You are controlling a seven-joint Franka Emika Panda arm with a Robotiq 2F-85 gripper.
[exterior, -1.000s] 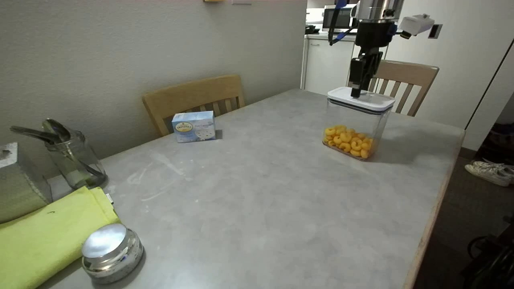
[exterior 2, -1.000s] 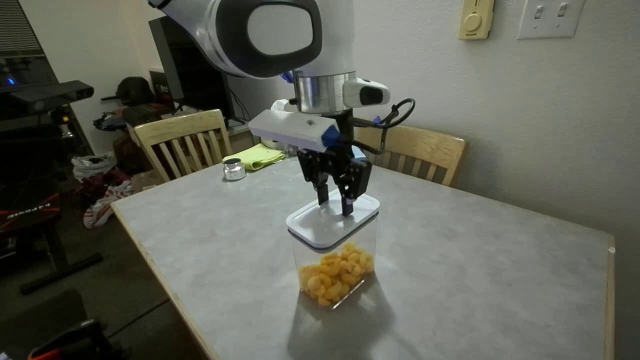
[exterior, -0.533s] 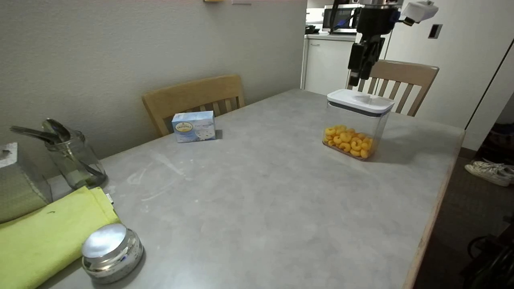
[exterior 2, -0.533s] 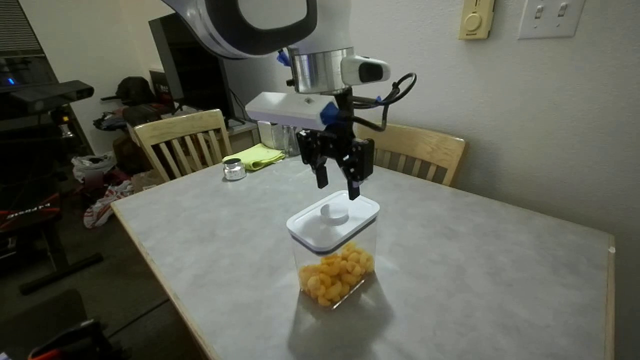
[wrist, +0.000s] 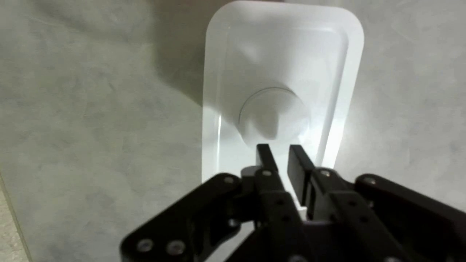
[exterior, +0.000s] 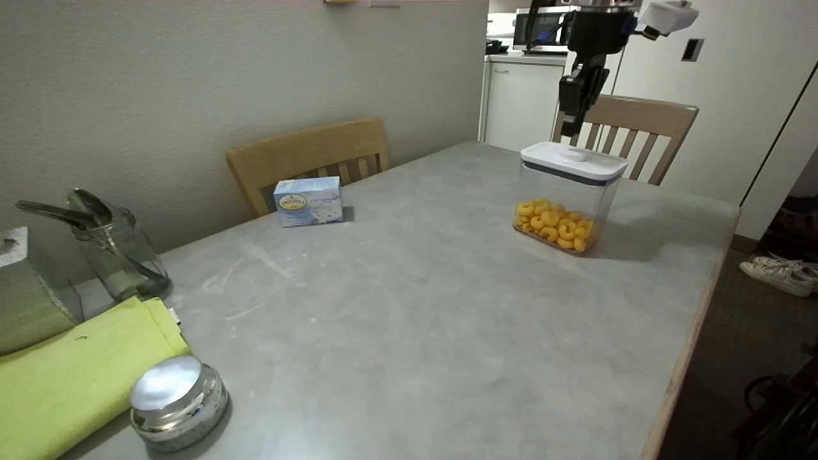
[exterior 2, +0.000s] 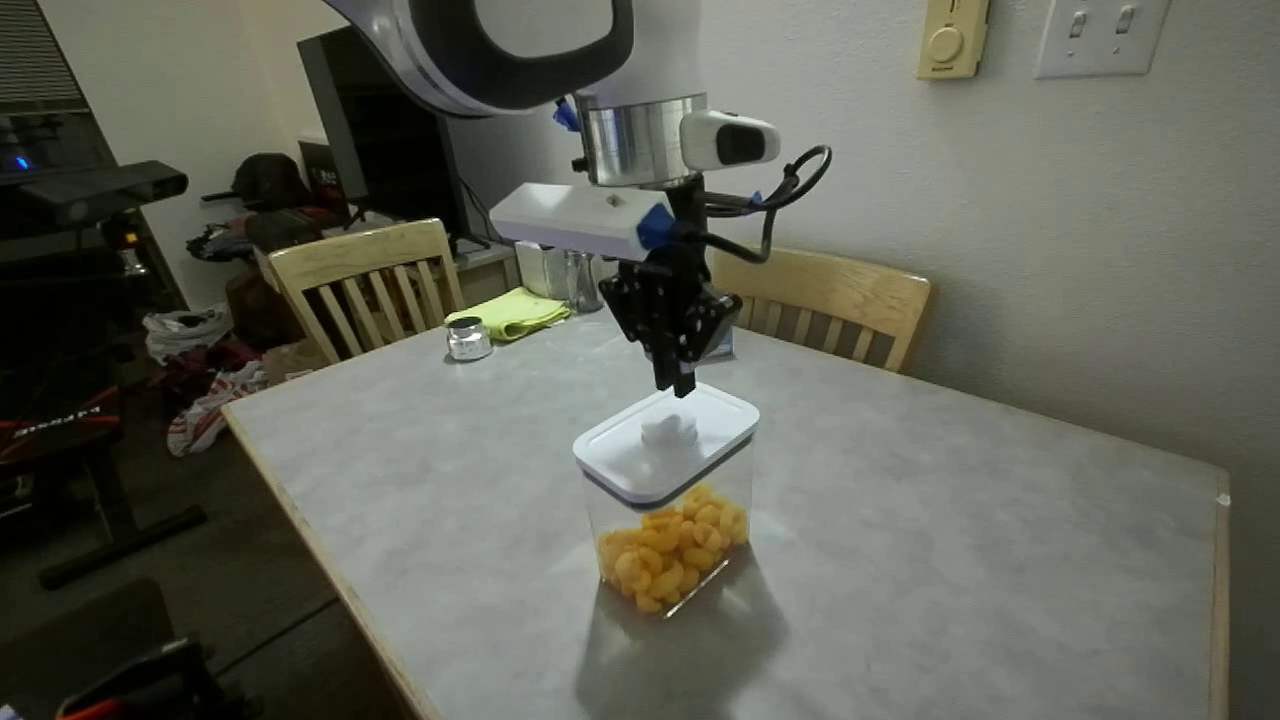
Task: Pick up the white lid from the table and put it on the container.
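The white lid [exterior 2: 620,455] lies flat on top of the clear container [exterior: 556,188], which holds yellow-orange pieces and stands on the grey table [exterior: 415,306]. The lid also shows in the wrist view [wrist: 280,51], with a raised round knob [wrist: 287,112] at its middle. My gripper [exterior 2: 675,385] hangs just above the lid, apart from it, pointing down. In the wrist view my gripper [wrist: 279,146] has its fingers close together, with a narrow gap and nothing between them. It also shows above the lid in an exterior view [exterior: 567,131].
A small white-blue box [exterior: 313,201] stands near the table's wall side. A silver round jar [exterior: 179,402], a yellow cloth [exterior: 83,377], a glass jar [exterior: 128,255] with cutlery and a grey box [exterior: 38,294] are at the far end. Wooden chairs [exterior 2: 360,260] stand round the table.
My gripper has risen off the lid with its fingers apart, then its fingers have come closer together above it. The lid and container have stayed in place; the knob shows raised.
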